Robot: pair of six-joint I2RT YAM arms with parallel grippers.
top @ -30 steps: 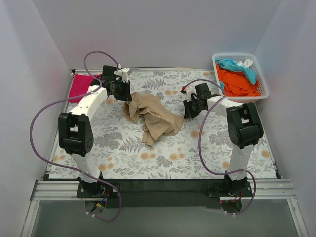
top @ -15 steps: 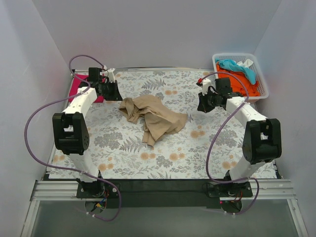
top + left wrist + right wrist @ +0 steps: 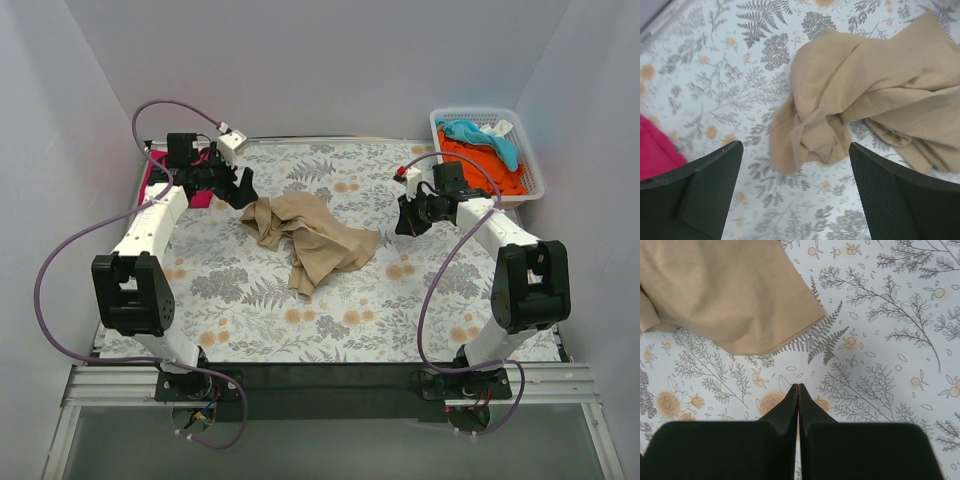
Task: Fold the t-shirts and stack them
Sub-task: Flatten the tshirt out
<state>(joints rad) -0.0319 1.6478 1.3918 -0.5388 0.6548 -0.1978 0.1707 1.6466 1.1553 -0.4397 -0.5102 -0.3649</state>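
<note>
- The tan t-shirt lies a little wider than it did a second ago: its right hem now reaches further across the floral table. It is still a rumpled heap in the middle, not flat.
- Both arms were close in at the shirt's sides a second ago, then swung outward. You are now bringing them back in.
- Your left gripper has turned to face the shirt's back-left edge. Its fingers are spread wide with nothing between them, and the left wrist view shows the bunched corner just ahead.
- Your right gripper has edged back toward the right hem. The right wrist view shows its fingers pressed together, empty, above bare table just short of that hem.
- I read this as a regrasp during spreading, so no fold has begun.
- The left arm reaches long along the table's left side and the right arm bends inward from the basket side.
- The basket holds orange and blue garments, still waiting. A magenta garment lies at the back-left corner, and I cannot tell whether it is folded.
</note>
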